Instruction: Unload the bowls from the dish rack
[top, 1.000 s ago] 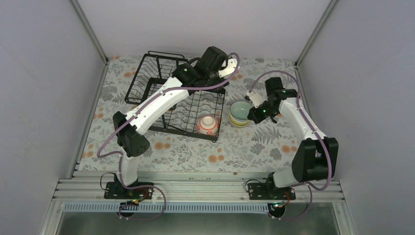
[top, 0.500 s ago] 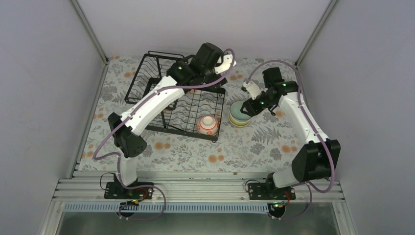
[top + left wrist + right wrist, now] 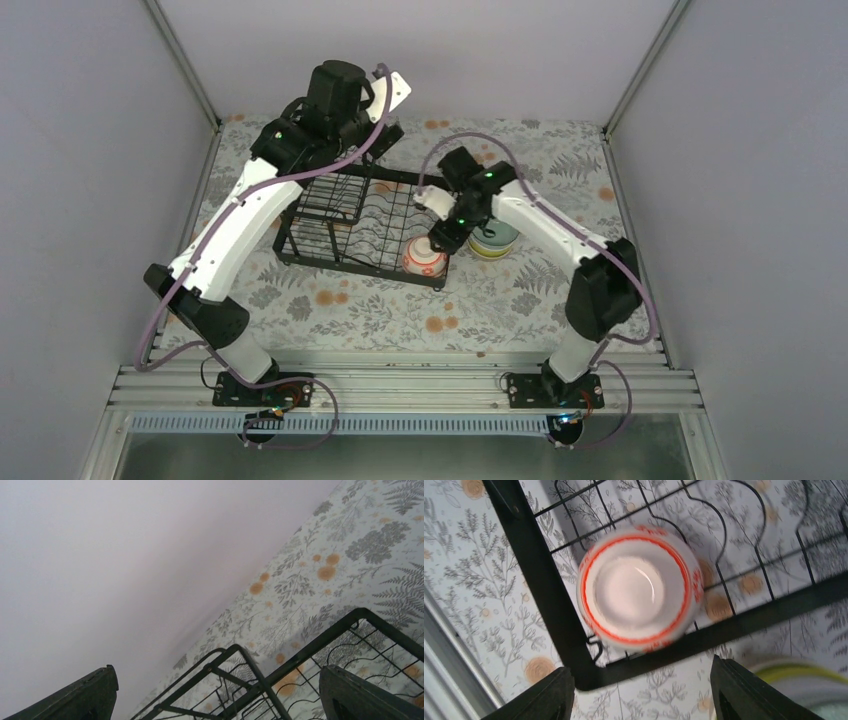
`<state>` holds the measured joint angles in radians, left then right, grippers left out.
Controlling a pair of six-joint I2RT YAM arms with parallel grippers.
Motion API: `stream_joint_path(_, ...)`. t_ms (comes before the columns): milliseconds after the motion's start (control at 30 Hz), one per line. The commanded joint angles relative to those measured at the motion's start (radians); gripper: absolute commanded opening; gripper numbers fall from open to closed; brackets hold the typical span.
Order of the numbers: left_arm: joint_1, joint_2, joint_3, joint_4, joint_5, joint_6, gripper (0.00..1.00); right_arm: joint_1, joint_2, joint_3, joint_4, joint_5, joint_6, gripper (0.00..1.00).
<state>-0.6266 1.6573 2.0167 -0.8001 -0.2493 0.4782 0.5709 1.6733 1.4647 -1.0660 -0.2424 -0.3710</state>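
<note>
The black wire dish rack [image 3: 340, 215] stands left of centre on the floral cloth. A white bowl with a red-orange pattern [image 3: 424, 258] sits in its near right corner, near the middle of the right wrist view [image 3: 639, 587]. My right gripper [image 3: 438, 240] hovers just above and beside that bowl, open and empty [image 3: 641, 700]. A pale green bowl [image 3: 495, 240] stacked with another rests on the cloth right of the rack, its rim also showing [image 3: 804, 672]. My left gripper [image 3: 383, 132] is raised over the rack's far edge, open and empty [image 3: 220, 700], above a rack corner [image 3: 250, 680].
Grey walls with metal corner posts [image 3: 185, 65] enclose the table on three sides. A metal rail [image 3: 400, 385] at the near edge carries both arm bases. Purple cables loop along each arm.
My right gripper opened, left the stacked bowls and swung left over the red-patterned bowl. My left arm lifted and swung left over the rack's far side, opening wider.
</note>
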Motion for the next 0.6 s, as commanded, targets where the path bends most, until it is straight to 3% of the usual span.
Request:
stream_joint_path(0,0.029,-0.033,-0.071,0.041,0.030,-0.017,1.00,0.100,0.102,0.075,0.039,0.139,0.046,0.68)
stream_joint_path(267,0.071,-0.064,-0.120,0.057,0.084,-0.038,1.00,0.147,0.184,0.124,0.085,0.261,0.043,0.75)
stream_joint_path(400,0.077,-0.063,-0.128,0.056,0.097,-0.046,1.00,0.147,0.191,0.106,0.095,0.266,0.039,0.81)
stream_joint_path(567,0.082,-0.055,-0.122,0.052,0.104,-0.049,1.00,0.149,0.219,0.089,0.093,0.239,0.039,0.80)
